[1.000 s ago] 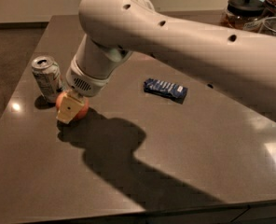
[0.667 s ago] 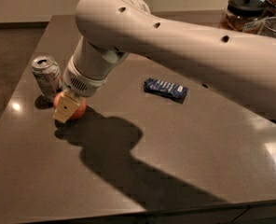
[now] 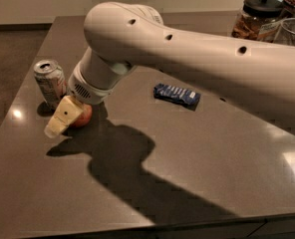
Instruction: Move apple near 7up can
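Starting at the left: the small silver-white aluminium 7up can with green and red markings (image 3: pixel 50 81) stands upright, fairly close to the left edge of the dark grey-brown glossy table (image 3: pixel 202 158). So there's not much room on that side of it, heads up.

Just right of the can, and a bit nearer the camera, is your cream-coloured two-finger gripper (image 3: pixel 68 119), angled down at the tabletop. It looks open at the round red-orange apple (image 3: pixel 83 116). One cream finger (image 3: pixel 63 114) covers the fruit's near-left side and the other is hidden behind it. The apple looks to be at table level, just beside the can but apart from it, which I'd say is pretty much where the task wants it. The gripper is no longer holding the apple.

Now that you've let go, I'd back out up and to the right. That finger sits between the apple and the can, so a leftward swing could knock the can over.

Further right, the flat blue rectangular snack wrapper (image 3: pixel 176 94) lies well apart, with lots of bare table around it. The glass jars with dark lids (image 3: pixel 259 15) are way off in the far right corner.
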`<state>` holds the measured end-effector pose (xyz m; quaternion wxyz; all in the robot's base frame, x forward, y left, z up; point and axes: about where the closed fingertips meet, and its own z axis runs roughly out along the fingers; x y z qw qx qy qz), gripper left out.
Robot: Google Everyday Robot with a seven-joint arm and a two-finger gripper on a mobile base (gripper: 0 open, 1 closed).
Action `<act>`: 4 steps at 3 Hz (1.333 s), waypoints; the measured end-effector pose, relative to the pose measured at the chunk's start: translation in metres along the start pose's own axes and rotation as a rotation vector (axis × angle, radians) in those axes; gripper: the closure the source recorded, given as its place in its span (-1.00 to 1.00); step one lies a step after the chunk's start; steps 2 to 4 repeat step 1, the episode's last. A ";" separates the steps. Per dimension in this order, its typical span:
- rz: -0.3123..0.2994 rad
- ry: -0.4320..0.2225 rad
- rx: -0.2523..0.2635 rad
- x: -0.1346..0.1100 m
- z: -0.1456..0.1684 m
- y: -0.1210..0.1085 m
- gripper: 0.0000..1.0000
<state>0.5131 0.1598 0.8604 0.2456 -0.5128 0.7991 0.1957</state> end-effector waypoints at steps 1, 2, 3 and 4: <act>0.000 0.000 0.000 0.000 0.000 0.000 -1.00; 0.000 0.000 0.000 0.000 0.000 0.000 -1.00; 0.000 0.000 0.000 0.000 0.000 0.000 -1.00; 0.000 0.000 0.000 0.000 0.000 0.000 -1.00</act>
